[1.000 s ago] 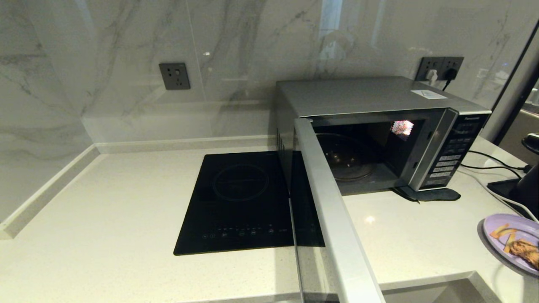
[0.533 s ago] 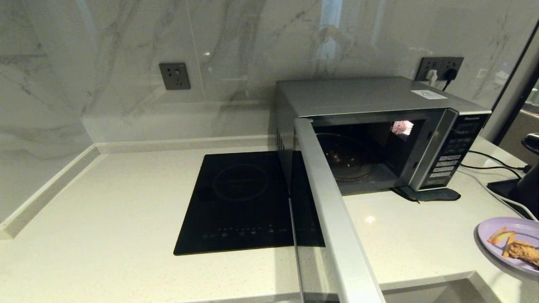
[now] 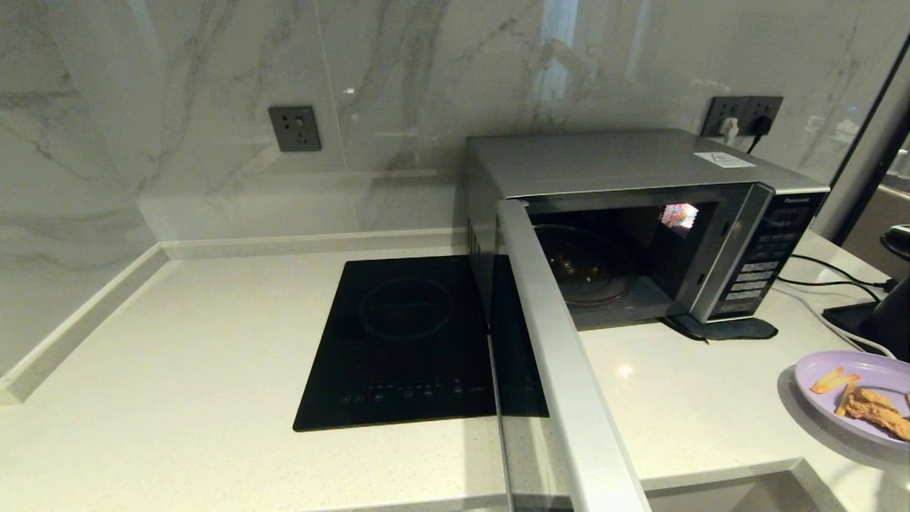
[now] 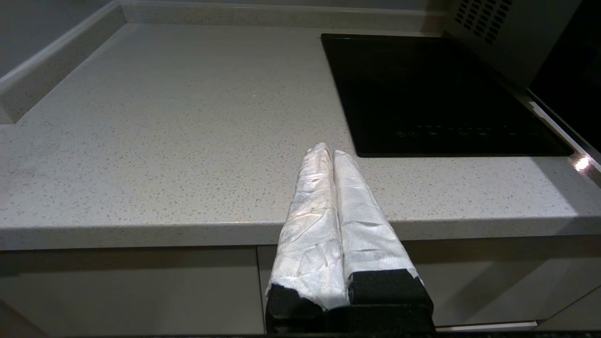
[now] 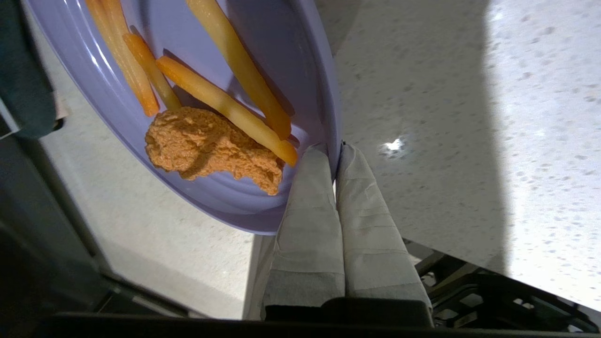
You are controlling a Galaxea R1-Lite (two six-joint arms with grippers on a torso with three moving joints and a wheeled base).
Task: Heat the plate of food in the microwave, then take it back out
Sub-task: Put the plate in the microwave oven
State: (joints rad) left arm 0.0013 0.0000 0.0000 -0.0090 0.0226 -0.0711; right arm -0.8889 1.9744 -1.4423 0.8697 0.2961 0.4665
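Now right tool (image 5: pixel 334 152) pinching plate of food (image 5: pixel 300 70) rim.

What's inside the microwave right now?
Door open: microwave holds only its glass turntable. The cavity's near-left corner is hidden behind the door. Plate of food is outside.

The left gripper (image 4: pixel 328 155), its two white-wrapped fingers (image 4: pixel 312 206) pressed together with nothing between them, hangs just off the front edge of a pale speckled table (image 4: pixel 164 122). A flat black glass induction hob (image 4: pixel 422 89) is set into the table. Beside the hob stands the microwave (image 4: pixel 493 28), showing its vented grey side, with its dark door (image 4: pixel 570 89) swung outward.
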